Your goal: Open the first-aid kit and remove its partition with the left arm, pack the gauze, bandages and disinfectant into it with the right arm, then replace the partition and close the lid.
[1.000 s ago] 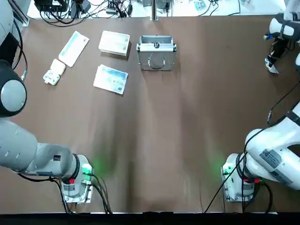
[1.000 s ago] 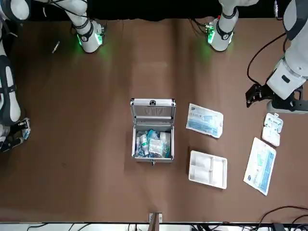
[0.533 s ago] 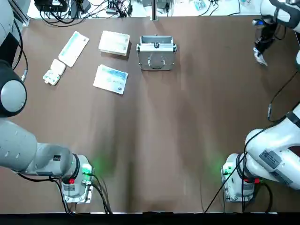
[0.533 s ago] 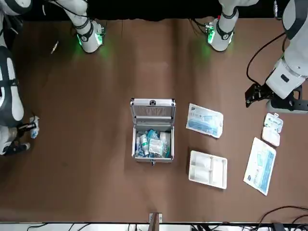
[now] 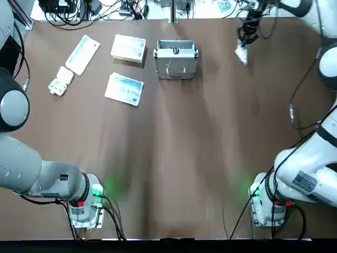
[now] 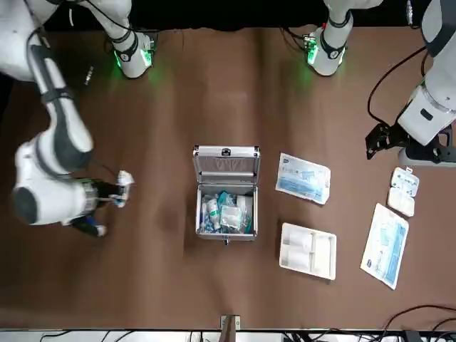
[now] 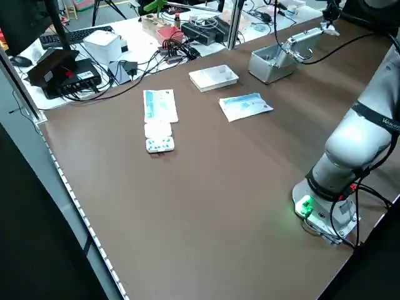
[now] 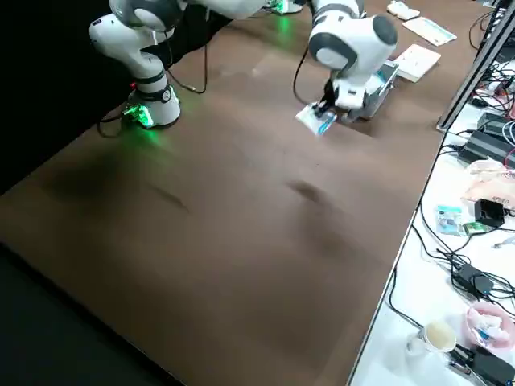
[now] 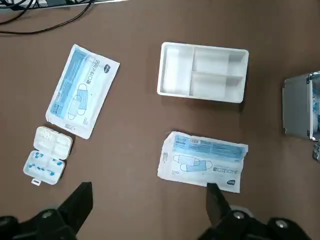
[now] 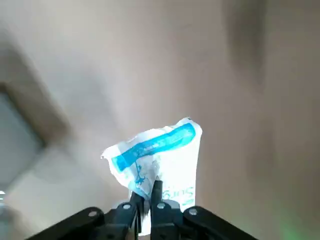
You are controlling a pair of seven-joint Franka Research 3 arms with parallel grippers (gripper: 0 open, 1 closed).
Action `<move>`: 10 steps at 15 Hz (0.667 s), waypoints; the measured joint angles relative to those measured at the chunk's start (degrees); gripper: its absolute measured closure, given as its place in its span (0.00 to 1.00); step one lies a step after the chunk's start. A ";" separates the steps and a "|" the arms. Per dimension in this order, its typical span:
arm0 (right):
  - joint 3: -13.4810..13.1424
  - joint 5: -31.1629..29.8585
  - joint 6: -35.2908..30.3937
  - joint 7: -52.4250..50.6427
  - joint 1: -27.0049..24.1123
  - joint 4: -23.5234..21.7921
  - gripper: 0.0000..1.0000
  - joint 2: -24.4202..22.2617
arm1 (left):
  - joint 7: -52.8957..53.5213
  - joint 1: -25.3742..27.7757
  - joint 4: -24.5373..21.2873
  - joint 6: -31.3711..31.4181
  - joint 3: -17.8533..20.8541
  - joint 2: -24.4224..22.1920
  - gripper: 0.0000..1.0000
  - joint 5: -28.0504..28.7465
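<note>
While its two fingers pinch together on a crumpled white packet with blue printing [image 10: 157, 155], the right gripper [image 10: 148, 199] hangs above the brown table [image 5: 200, 137], off to one side of the open silver metal first-aid case [image 6: 226, 192]. Beyond the case from this gripper lie a white compartmented plastic tray [image 6: 308, 250] and two flat blue-printed packets [image 6: 303, 178]. The left gripper [image 9: 145, 192], fingers spread apart and empty, hovers over those packets.
</note>
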 joint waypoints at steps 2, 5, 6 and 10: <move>0.03 2.35 5.38 7.56 5.57 0.23 0.92 0.00 | 0.01 0.01 0.00 0.00 0.01 -0.10 0.00 0.00; -0.08 2.86 19.49 14.62 15.37 0.89 0.92 0.00 | 0.05 0.02 0.01 0.03 0.01 -0.12 0.00 0.00; -0.16 2.86 23.45 15.17 17.27 0.89 0.92 0.02 | 0.06 0.02 0.00 0.04 0.02 -0.12 0.00 0.00; -1.47 2.88 35.68 15.36 23.75 0.80 0.92 2.06 | 0.28 0.03 0.00 0.04 0.02 -0.12 0.00 0.00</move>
